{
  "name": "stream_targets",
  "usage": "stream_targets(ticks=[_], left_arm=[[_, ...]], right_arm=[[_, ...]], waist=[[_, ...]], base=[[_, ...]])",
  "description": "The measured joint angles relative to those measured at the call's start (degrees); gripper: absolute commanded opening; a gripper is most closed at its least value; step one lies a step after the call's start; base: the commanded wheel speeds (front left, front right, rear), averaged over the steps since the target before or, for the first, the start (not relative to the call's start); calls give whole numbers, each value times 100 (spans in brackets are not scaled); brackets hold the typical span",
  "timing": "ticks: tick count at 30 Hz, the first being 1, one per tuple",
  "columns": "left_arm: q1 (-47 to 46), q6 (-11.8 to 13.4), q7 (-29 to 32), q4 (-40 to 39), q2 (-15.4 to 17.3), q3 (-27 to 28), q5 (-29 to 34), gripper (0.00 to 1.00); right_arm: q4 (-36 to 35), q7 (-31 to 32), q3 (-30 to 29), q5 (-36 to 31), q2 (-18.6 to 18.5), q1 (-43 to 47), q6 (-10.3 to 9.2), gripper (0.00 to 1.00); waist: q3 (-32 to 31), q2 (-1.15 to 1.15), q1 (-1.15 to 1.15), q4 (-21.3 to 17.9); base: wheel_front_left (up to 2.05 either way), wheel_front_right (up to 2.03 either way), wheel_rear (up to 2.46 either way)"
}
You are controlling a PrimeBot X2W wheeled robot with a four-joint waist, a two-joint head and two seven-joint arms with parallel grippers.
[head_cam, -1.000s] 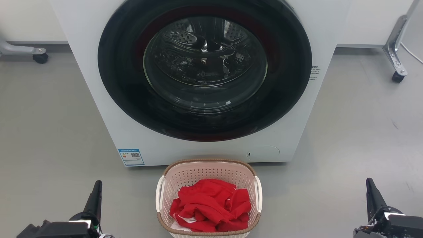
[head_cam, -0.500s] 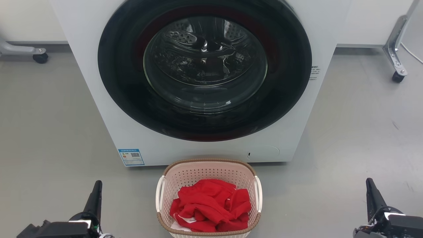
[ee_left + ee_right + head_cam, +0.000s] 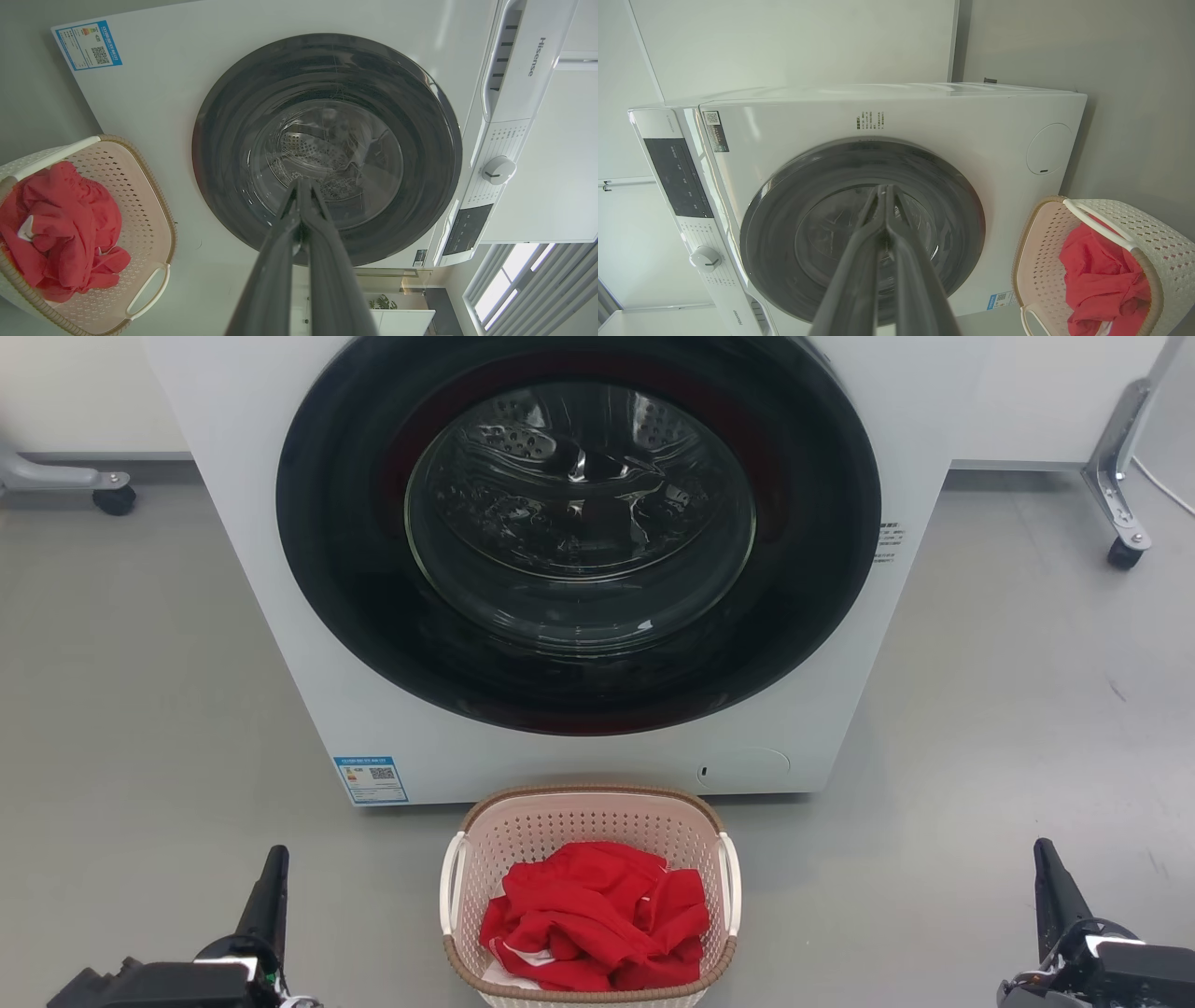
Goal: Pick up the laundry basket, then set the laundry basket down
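My left gripper (image 3: 301,183) and right gripper (image 3: 883,187) are closed, flanking the pale pink perforated plastic laundry basket (image 3: 579,826), well apart.

Grey floor (image 3: 140,691) all across, smooth and matte, with a few faint scuffs out on the right. Standing square on it is the white washing machine (image 3: 280,644). Just in front of its base sits the laundry basket (image 3: 588,821), upright, very close, though touching or not is hard to call. Back left, a black caster (image 3: 114,500) rests on the floor; back right, a second caster (image 3: 1124,553).
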Motion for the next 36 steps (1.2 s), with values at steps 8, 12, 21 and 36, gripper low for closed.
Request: stream_targets(ticks=[8,12,21,36], left_arm=[[0,0,0,-1,0,0,0,0],[0,0,0,-1,0,-1,0,0],[0,0,0,-1,0,-1,0,0],[0,0,0,-2,0,-1,0,0]], right_arm=[[0,0,0,0,0,0,0,0],[0,0,0,0,0,0,0,0],[-1,0,0,0,0,0,0,0],[-2,0,0,0,0,0,0,0]], waist=[[0,0,0,0],[0,0,0,0],[0,0,0,0],[1,0,0,0]], base=[[0,0,0],[0,0,0],[0,0,0],[0,0,0]])
